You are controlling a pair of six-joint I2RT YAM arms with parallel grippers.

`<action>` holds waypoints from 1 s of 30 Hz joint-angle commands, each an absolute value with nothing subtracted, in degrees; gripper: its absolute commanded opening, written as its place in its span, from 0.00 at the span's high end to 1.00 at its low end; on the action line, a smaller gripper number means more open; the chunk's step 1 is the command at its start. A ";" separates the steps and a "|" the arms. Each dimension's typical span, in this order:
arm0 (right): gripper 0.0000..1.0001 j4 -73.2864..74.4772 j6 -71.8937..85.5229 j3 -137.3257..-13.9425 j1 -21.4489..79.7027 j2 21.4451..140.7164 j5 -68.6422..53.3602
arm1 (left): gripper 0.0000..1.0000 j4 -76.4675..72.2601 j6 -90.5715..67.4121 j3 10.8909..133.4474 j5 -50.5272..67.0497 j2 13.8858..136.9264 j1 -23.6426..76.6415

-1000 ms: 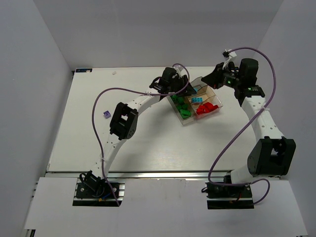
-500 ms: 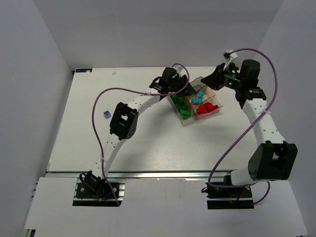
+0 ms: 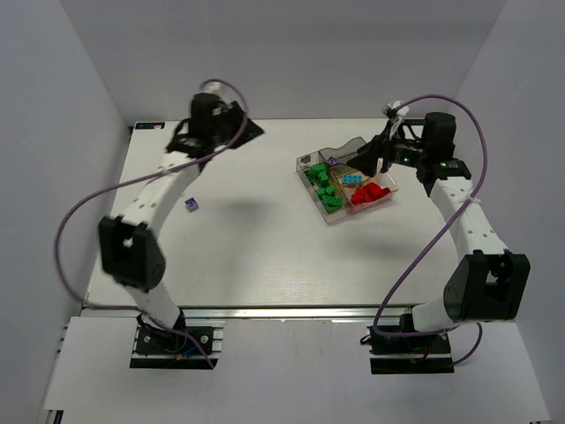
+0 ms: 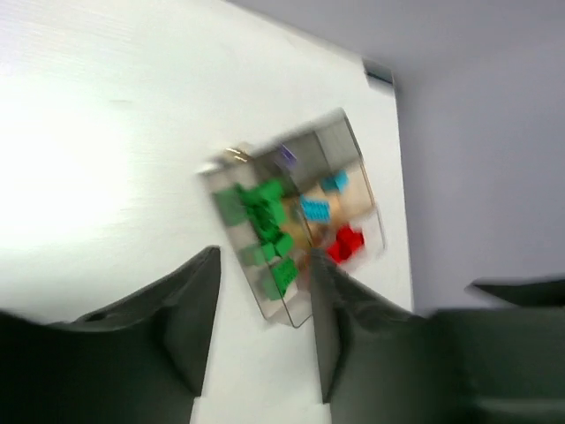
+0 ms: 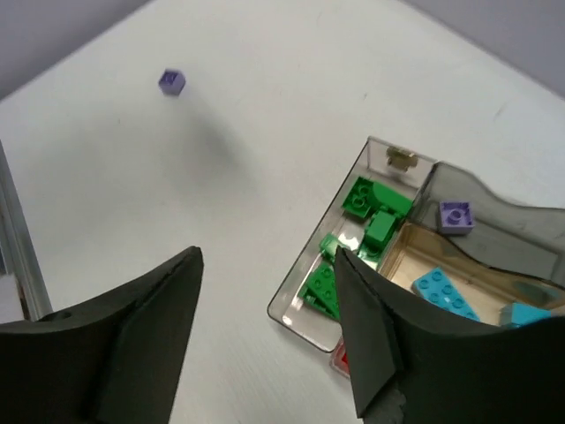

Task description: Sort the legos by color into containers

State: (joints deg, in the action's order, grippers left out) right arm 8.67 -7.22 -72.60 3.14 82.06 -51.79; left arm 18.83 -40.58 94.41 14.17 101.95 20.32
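The clear tray [image 3: 339, 215] lies right of centre, its containers holding legos. Green legos [image 3: 323, 186] fill the long section, beside cyan ones [image 3: 353, 179], red ones [image 3: 370, 194] and one light purple lego [image 3: 333, 161] at the back. Another purple lego [image 3: 191, 204] lies alone on the table at left, and shows in the right wrist view [image 5: 172, 82]. My left gripper [image 3: 237, 132] hangs open and empty high over the back of the table, just left of centre, well away from the tray [image 4: 291, 311]. My right gripper [image 3: 369, 157] is open and empty above the tray's [image 5: 297, 309] back right side.
Grey walls close in the white table on three sides. A small white scrap [image 3: 204, 131] lies near the back edge. The left arm's purple cable [image 3: 71, 225] loops over the left side of the table.
My left arm has swung from the tray to the back of the table, just left of centre. My right gripper has opened. A purple lego now shows in the tray where the left gripper was.
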 commanded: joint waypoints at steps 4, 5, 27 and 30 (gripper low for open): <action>0.56 22.49 -17.49 -75.93 9.40 90.50 -45.02 | 0.25 42.17 -39.72 76.66 -6.66 82.54 10.74; 0.64 25.11 -17.58 -76.89 10.10 91.66 -44.57 | 0.20 45.23 -40.07 75.07 -9.20 80.62 9.59; 0.34 32.87 -18.98 -84.37 14.85 97.91 -40.34 | 0.12 37.53 -26.90 78.31 -2.73 107.04 -2.54; 0.34 32.78 -19.25 -84.64 14.68 97.82 -39.90 | 0.16 37.00 -26.98 79.71 -1.23 109.51 -2.55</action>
State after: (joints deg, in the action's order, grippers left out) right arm 32.10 -18.48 -83.02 14.76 99.92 -40.40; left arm 38.37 -28.40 77.30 -3.70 109.36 -2.11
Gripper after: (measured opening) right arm 0.666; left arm 0.852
